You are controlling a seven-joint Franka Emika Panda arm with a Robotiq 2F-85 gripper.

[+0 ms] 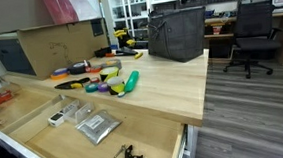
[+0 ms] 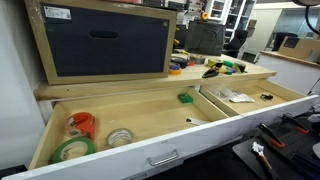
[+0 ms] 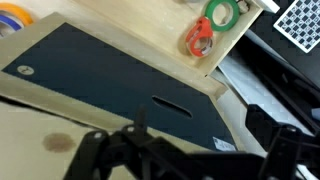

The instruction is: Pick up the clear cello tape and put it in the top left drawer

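The clear cello tape [image 2: 120, 137] lies flat near the front of the pulled-out top left drawer [image 2: 135, 108], beside a green tape roll [image 2: 72, 150] and a red tape dispenser [image 2: 82, 123]. In the wrist view my gripper [image 3: 185, 152] is a dark blurred shape along the bottom edge. It is open, with nothing between its spread fingers [image 3: 88, 148]. It hovers over the dark front panel of a box [image 3: 100, 80]. The green roll [image 3: 222, 12] and the red dispenser [image 3: 198, 38] show at the top of that view, but the clear tape does not. The gripper is in neither exterior view.
A wood-framed dark box [image 2: 105, 40] stands on the tabletop above the drawer. The neighbouring drawer [image 1: 156, 138] holds a grey foil packet [image 1: 97, 125] and a black clip [image 1: 128, 152]. Coloured items [image 1: 107, 81] and a black bag [image 1: 176, 34] sit on the table [image 1: 167, 87].
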